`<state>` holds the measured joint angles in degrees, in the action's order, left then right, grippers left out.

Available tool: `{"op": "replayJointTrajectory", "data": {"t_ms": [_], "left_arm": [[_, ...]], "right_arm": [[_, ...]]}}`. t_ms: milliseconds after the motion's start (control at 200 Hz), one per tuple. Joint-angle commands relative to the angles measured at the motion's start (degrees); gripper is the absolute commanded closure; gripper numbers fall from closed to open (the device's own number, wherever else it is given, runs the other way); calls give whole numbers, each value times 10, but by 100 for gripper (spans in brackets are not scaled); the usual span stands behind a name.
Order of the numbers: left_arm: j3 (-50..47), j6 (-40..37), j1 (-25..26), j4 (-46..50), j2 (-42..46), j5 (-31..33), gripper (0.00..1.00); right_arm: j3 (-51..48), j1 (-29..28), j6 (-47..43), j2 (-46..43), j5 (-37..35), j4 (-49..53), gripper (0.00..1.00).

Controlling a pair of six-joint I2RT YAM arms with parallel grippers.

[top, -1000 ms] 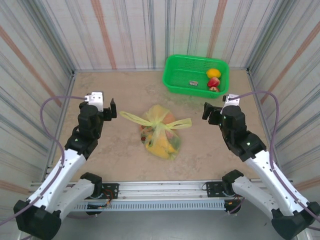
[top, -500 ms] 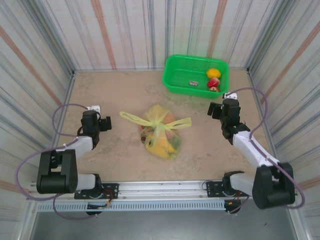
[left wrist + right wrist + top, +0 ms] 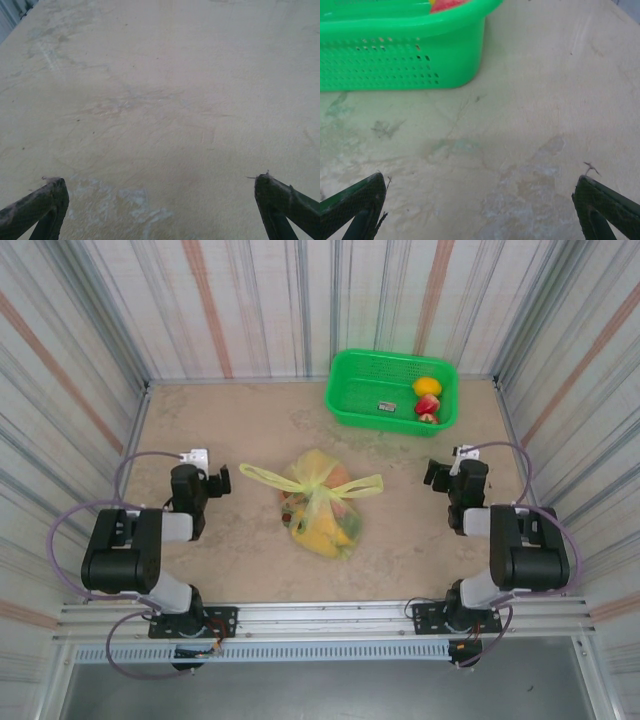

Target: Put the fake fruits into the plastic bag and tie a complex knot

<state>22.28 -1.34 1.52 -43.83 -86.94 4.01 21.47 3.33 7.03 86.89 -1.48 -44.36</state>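
The mottled beige worktop carries a plastic bag holding fake fruits at its middle, and a green basket near the far edge.

Green basket ahead, perhaps fruit inside.

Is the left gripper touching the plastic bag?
Apart. The top view shows a strip of table between the left gripper and the bag, handle included. In the left wrist view, the open jaws have table between them.
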Motion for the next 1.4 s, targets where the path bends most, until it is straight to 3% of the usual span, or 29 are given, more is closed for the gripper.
{"op": "replayJointTrajectory", "data": {"t_ms": [0,205,596,1393], "left_arm": [[10,-20,8,-20,3,-1,1],[16,-19,1,-13,-1,-14,1],[10,-24,7,-17,4,-12,1],[8,-23,5,-20,5,-13,1]], "right_arm": [[-10,0,-13,7,24,-59,1],[26,2,-21,21,47,-10,1],[12,-13,-28,16,15,-32,1],[13,-6,-24,17,27,-31,1]]}}
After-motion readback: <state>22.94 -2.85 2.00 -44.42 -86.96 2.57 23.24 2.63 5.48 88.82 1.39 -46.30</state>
